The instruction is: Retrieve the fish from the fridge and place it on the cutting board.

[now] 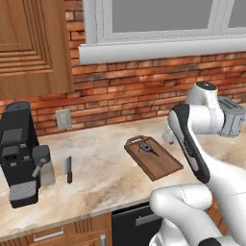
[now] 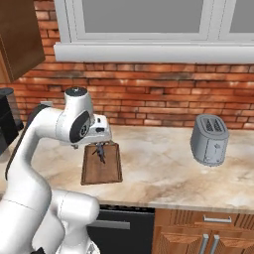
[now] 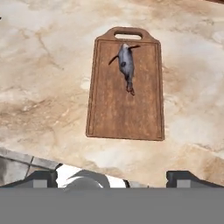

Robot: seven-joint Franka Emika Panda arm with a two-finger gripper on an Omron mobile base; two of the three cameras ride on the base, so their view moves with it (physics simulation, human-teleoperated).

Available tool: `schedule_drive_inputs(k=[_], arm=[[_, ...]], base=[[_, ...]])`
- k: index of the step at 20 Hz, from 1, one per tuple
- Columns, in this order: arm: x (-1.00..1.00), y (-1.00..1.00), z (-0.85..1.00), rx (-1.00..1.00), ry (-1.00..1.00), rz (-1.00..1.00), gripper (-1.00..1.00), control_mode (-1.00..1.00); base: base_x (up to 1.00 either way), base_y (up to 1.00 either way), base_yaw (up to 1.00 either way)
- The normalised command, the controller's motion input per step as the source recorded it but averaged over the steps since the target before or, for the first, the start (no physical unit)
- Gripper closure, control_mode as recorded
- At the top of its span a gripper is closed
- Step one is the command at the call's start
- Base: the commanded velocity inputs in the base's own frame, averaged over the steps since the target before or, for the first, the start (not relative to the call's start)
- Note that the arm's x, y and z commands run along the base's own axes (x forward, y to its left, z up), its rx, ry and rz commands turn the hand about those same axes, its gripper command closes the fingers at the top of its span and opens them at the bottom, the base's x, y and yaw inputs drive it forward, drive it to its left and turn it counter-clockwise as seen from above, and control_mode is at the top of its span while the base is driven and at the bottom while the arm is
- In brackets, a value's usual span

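Fish lies on the cutting board, on the half nearest the board's handle cut-out, its body running roughly along the board's length with the head pointing toward the handle. In the left base view the fish shows as a small dark shape at the far end of the board; in the right base view the fish sits just under the robot's wrist, on the upper part of the board.

The board rests flat on the marbled beige worktop, below a red brick wall and a white window sill. The tool is raised above the worktop — its two dark fingertips stand wide apart at the bottom of the hand view, nothing between them, well clear of the fish and the board.

A black coffee machine stands at the left end of the worktop, and a knife with a dark handle lies just beside it on the bare stone. A grey toaster stands well apart from the board on the other side — in the left base view the toaster is partly hidden behind the white arm. Brown wooden cupboards hang above the coffee machine, and wooden drawer fronts run under the worktop's edge.
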Motion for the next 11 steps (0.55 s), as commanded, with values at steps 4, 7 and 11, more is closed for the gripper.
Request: schedule_drive_inputs(k=[4,7,11], arm=[[-1.00,-0.34,1.00,0.03,-0.09,0.01,-1.00,-1.00],[-1.00,-0.28,0.94,0.07,-0.47,0.02,-1.00,-1.00],[-1.00,-0.36,0.46,0.12,-0.75,-0.06,-1.00,-1.00]], base=[[0.00,0.00,0.00],[0.00,0.00,0.00],[0.00,0.00,0.00]])
